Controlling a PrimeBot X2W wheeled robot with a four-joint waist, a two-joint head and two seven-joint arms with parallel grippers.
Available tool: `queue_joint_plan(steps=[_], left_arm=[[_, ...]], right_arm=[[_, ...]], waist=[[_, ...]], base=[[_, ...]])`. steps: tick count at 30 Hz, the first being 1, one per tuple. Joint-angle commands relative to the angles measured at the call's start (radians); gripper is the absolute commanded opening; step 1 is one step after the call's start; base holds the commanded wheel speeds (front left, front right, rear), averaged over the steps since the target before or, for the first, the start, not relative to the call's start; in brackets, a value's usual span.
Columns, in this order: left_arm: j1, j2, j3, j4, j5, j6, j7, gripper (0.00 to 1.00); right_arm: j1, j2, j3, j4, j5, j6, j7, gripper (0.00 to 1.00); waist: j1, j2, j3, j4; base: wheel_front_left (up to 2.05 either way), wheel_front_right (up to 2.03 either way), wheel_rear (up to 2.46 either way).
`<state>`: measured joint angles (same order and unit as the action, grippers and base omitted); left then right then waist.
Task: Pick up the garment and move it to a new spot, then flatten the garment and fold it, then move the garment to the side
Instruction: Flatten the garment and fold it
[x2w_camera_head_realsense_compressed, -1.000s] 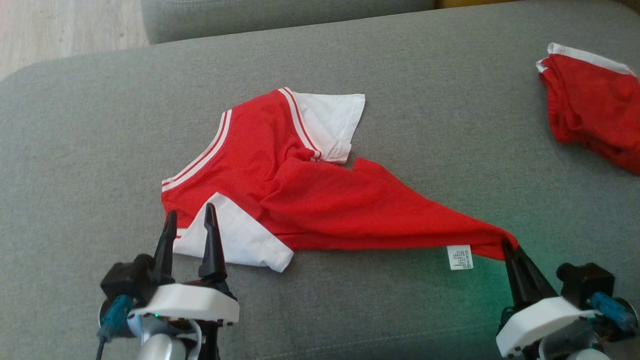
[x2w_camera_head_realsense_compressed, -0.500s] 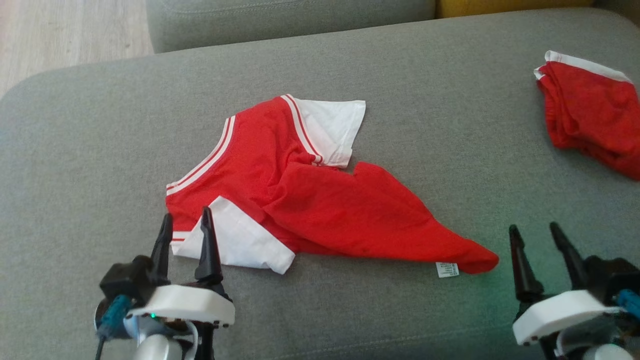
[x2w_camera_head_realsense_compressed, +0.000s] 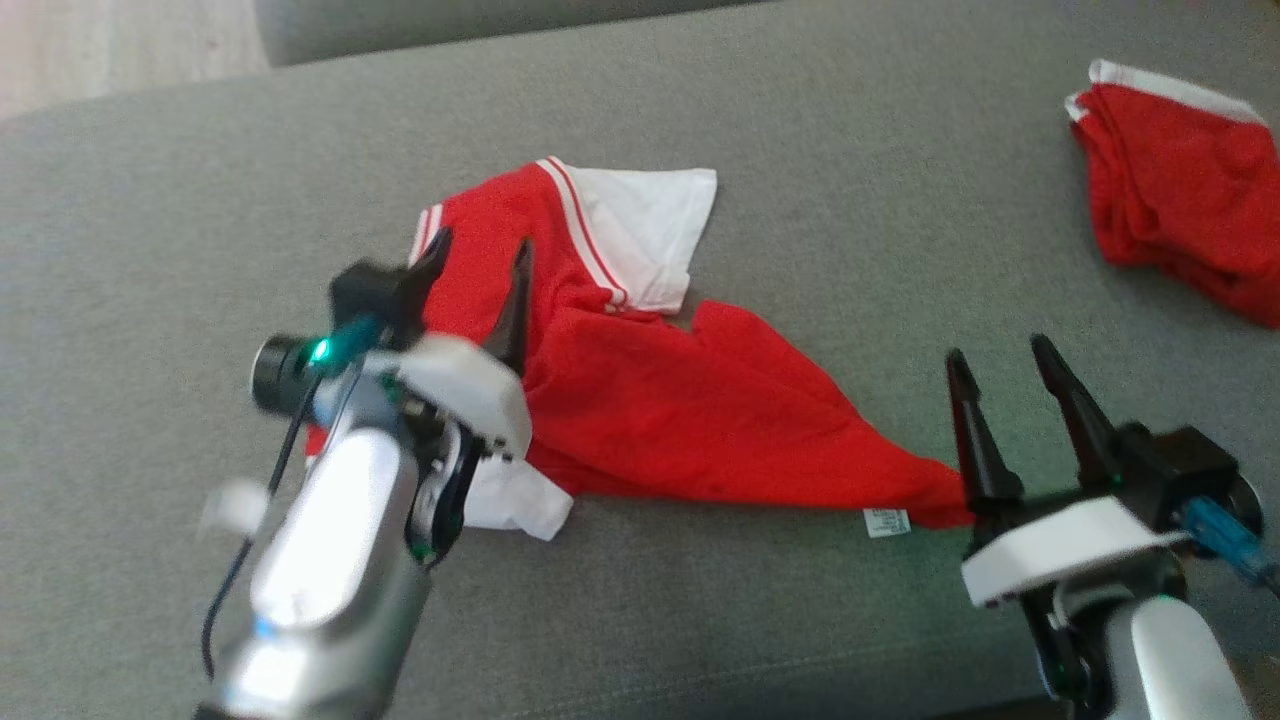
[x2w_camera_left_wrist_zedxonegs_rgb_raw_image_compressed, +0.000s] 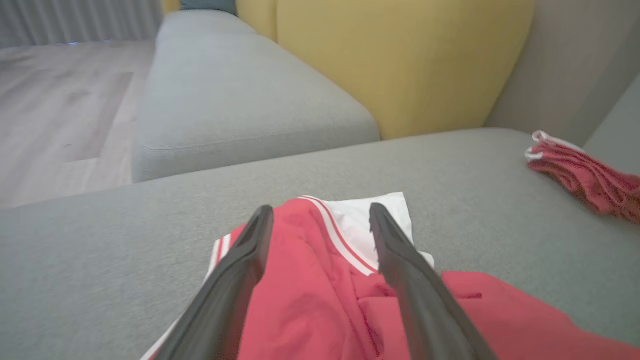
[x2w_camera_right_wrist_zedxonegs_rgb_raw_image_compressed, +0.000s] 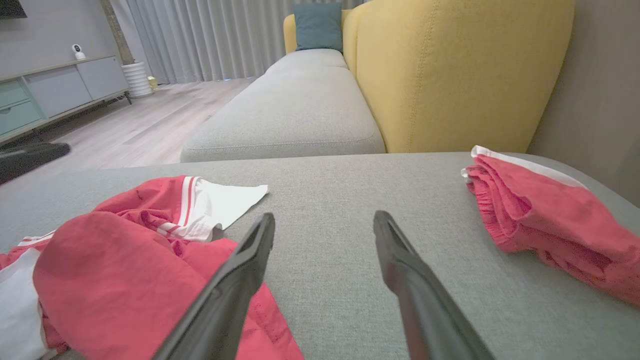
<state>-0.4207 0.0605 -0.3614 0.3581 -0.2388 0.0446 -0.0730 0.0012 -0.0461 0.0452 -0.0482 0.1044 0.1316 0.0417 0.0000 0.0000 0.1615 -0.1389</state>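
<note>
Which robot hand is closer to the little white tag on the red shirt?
Right. The right gripper is just to the right of the tag; the left gripper is over the striped far end of the shirt.

A broad grey fabric sofa seat (x2w_camera_head_realsense_compressed: 800, 120) carries a rumpled red T-shirt (x2w_camera_head_realsense_compressed: 680, 420) with white sleeves and striped trim near its middle, one corner drawn out to the right with a white care label (x2w_camera_head_realsense_compressed: 886, 522) showing, and well apart at the far right a bunched red garment with a white edge (x2w_camera_head_realsense_compressed: 1180, 190).
</note>
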Motion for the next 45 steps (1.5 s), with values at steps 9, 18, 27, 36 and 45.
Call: queue_joint_plan(steps=[9,18,27,36,45], left_arm=[[-0.323,0.005,-0.038,0.278,0.047,-0.008,0.220,1.00],[-0.467,0.008,-0.065,0.469,0.085,0.048,0.323,1.00],[-0.548,0.009,-0.099,0.545,0.116,0.066,0.290,1.00],[-0.603,0.000,-0.125,0.636,0.112,0.073,0.267,0.67],[-0.649,-0.001,-0.109,0.665,0.082,0.080,0.164,0.00]], right_arm=[[-0.111,-0.005,0.070,-0.006,-0.010,-0.001,-0.031,1.00],[-0.126,-0.005,0.076,-0.009,-0.016,-0.001,-0.048,1.00],[-0.143,-0.004,0.104,-0.001,-0.009,-0.001,-0.057,1.00],[-0.168,-0.004,0.135,0.012,-0.001,-0.001,-0.063,1.00],[-0.165,-0.004,0.110,0.021,0.001,-0.001,-0.074,1.00]], waist=[[0.0000,0.0000,0.114,-0.082],[0.0000,0.0000,0.156,-0.108],[0.0000,0.0000,0.175,-0.126],[0.0000,0.0000,0.202,-0.160],[0.0000,0.0000,0.198,-0.136]], base=[[0.00,0.00,0.00],[0.00,0.00,0.00],[0.00,0.00,0.00],[0.00,0.00,0.00],[0.00,0.00,0.00]])
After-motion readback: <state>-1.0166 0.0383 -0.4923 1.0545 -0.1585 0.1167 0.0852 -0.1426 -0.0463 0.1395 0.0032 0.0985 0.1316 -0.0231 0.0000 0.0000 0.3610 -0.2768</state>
